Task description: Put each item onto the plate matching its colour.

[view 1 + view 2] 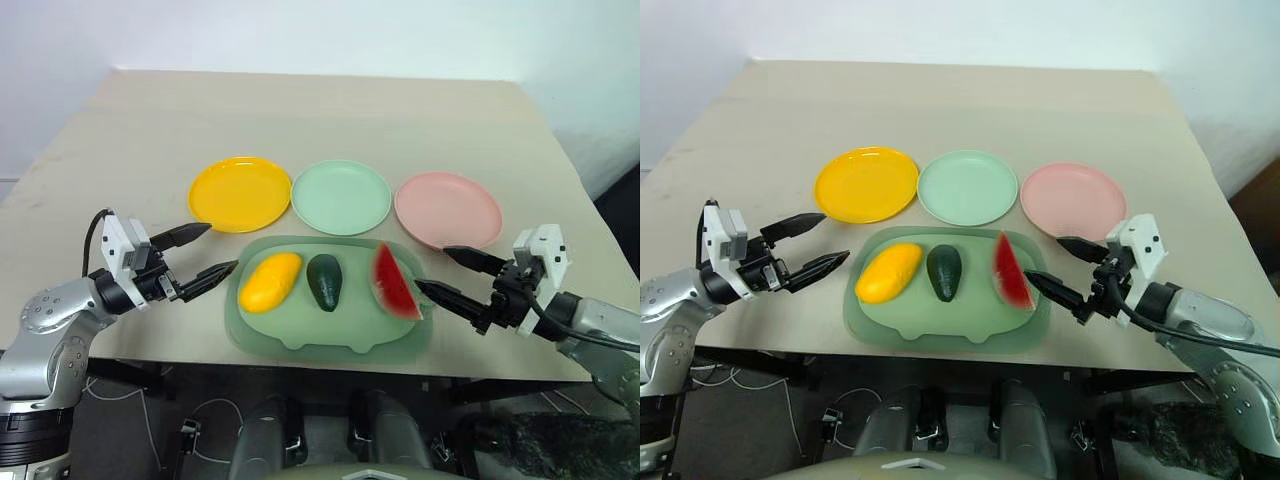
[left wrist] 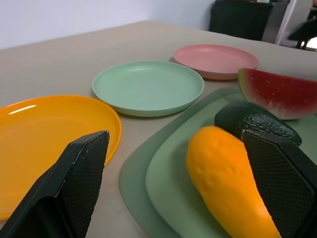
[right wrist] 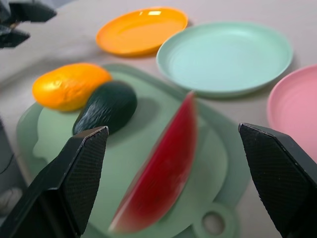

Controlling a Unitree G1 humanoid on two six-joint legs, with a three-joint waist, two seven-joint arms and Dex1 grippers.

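Watermelon slice (image 3: 163, 173) blurred in right wrist view; both grippers' jaws wide, empty.

A beige tabletop (image 1: 330, 110) carries three plates in a row across its middle: a yellow plate (image 1: 240, 193) toward the left edge, a mint green plate (image 1: 341, 196) in the centre, a pink plate (image 1: 448, 209) toward the right edge. A pale green mat (image 1: 330, 325) lies at the near edge.

no readable text anywhere
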